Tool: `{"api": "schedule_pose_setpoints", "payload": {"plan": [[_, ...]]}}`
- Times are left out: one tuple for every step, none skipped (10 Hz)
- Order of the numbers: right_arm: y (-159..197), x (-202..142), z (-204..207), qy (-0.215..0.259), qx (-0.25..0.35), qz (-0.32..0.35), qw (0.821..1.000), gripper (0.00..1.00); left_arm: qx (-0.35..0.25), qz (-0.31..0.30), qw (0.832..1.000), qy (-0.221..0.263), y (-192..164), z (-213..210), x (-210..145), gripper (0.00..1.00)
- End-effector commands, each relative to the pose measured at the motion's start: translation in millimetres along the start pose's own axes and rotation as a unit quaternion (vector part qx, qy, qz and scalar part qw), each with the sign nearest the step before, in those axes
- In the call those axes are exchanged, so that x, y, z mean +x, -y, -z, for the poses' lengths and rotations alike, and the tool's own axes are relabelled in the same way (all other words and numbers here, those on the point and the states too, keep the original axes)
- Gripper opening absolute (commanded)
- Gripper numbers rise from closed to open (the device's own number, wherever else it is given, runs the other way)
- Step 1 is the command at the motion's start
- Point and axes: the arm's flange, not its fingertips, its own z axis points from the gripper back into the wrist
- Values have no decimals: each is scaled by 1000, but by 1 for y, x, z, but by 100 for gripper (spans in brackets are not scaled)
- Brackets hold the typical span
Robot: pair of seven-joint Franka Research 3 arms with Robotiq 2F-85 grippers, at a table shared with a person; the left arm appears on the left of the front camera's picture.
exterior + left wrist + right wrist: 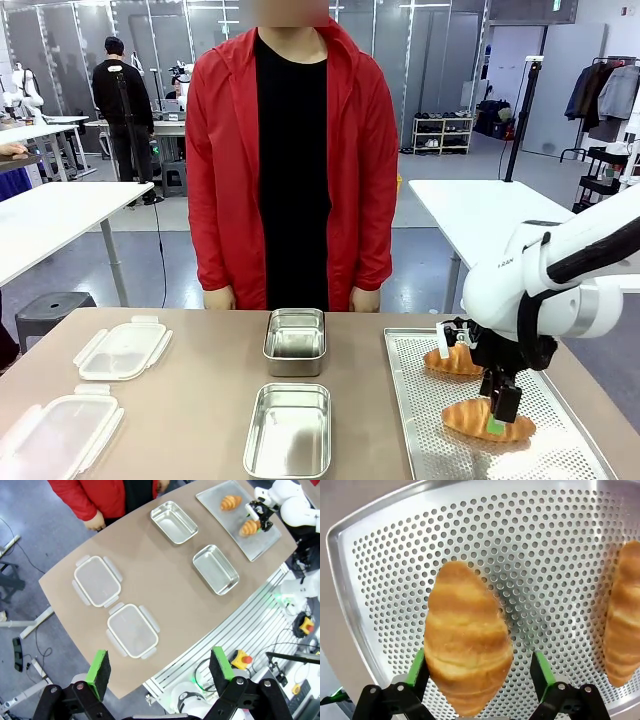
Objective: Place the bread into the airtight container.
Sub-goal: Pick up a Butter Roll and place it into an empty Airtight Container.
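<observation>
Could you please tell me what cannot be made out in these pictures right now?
- Front view: the right tool covers the middle of the near croissant; contact cannot be told.
- Right wrist view: the far croissant is cut off by the right edge.
- Front view: the near lid is cut off by the bottom-left corner.
- Left wrist view: the tray is too far off to show pad contact.

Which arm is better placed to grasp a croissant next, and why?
Right. The right gripper, open, straddles the near croissant on the perforated tray; the left gripper hangs high above the table edge, by the lids.
</observation>
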Motion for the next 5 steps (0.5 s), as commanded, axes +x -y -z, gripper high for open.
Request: {"api": "schedule_pose_setpoints", "payload": {"plan": [[9,3,5,5,14,2,1000,97,-5,4,1000,-2,1,-2,-1,100],[9,4,4,4,13,3,1000,85,-5,4,1000,-2,1,-2,-1,100],[9,6,5,-2,15,7,1000,77,-5,4,1000,-2,1,-2,-1,100],[9,7,5,-1,16,7,1000,66,-5,4,1000,-2,1,-2,-1,100],[9,7,4,-1,17,7,1000,57,-5,4,1000,-2,1,-2,-1,100]]}}
